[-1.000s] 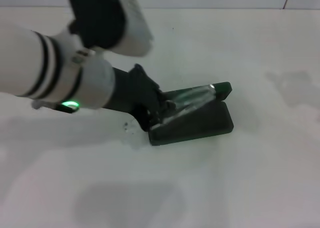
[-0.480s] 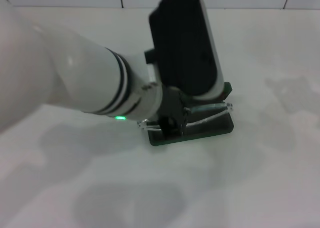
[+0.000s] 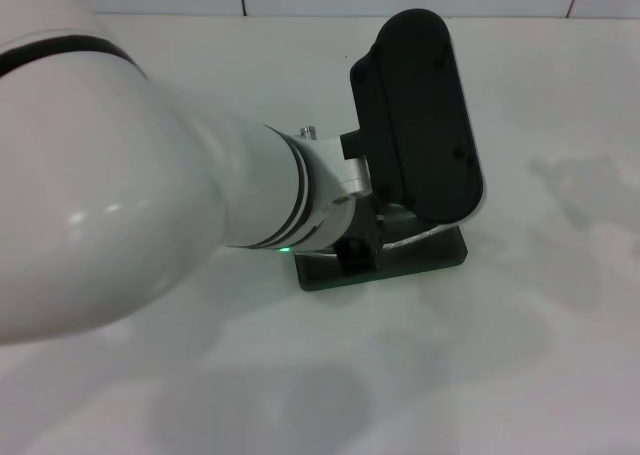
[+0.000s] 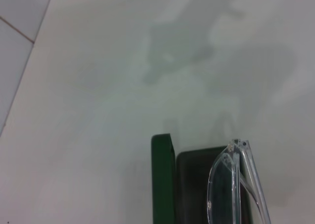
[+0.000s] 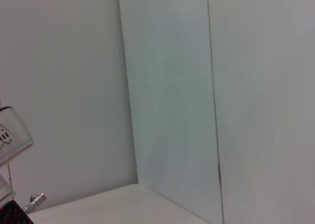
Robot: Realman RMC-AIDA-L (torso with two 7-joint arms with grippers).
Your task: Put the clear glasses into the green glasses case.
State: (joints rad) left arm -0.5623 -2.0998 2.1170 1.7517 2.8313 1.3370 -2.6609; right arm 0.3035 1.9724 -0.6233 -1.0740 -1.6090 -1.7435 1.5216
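Left claw [image 3: 358, 247] over green glasses case [image 3: 420, 260], apparently clamped on clear glasses [image 4: 231, 189].

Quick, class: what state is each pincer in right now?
Left pincer: over the green glasses case, with the clear glasses; state cannot be told.
Right pincer: not in view.

Glossy white left arm [image 3: 150, 205] with two thin black rings near the wrist and a small green light glowing underneath. Black, white-edged camera housing [image 3: 425, 125] mounted on the wrist. Dark green glasses case [image 4: 162, 184] with dark grey-black lining; same dark green along its front edge [image 3: 400, 268] from the head view. Colourless, see-through clear glasses [image 4: 231, 189], frame and lenses alike. Pale off-white table [image 3: 520, 375] with faint grey blotches. Plain white tiled wall [image 5: 167, 86] with thin dark seams.
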